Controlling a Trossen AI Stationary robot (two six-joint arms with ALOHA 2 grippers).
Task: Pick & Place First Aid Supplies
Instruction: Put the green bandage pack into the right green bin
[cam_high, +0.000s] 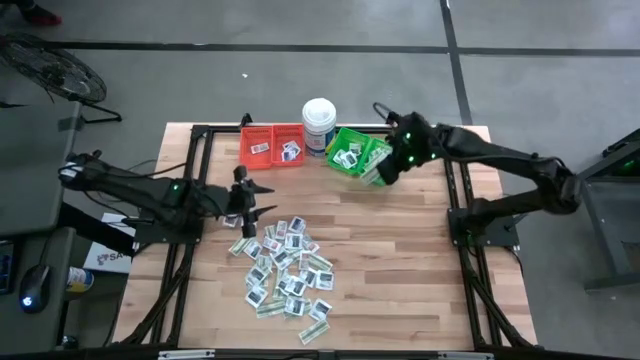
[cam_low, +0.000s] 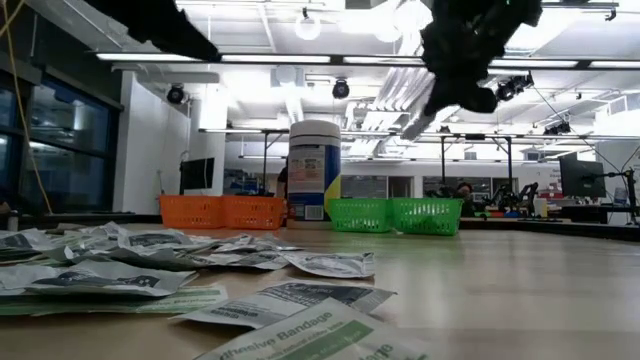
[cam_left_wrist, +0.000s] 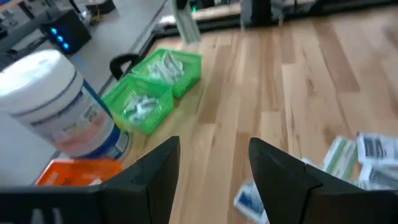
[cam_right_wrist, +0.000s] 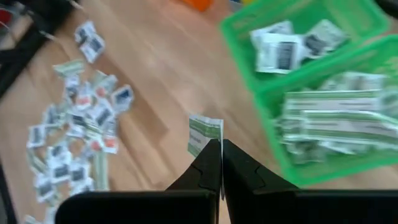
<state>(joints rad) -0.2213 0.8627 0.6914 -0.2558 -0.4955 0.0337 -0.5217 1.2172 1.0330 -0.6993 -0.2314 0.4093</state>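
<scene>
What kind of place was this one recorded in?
Likely a robotics lab or workshop: the low view shows open ceiling ducts with strip lights, monitors on benches behind, and the wooden table stands on bare concrete floor.

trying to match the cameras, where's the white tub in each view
High view: white tub at the table's far edge, between the red bin and green bin.
Low view: tub centre, between the bins.
Left wrist view: tub at the left, beside the green bin.
Right wrist view: not in it.
Shared landmark: the green bin, in all four.
</scene>
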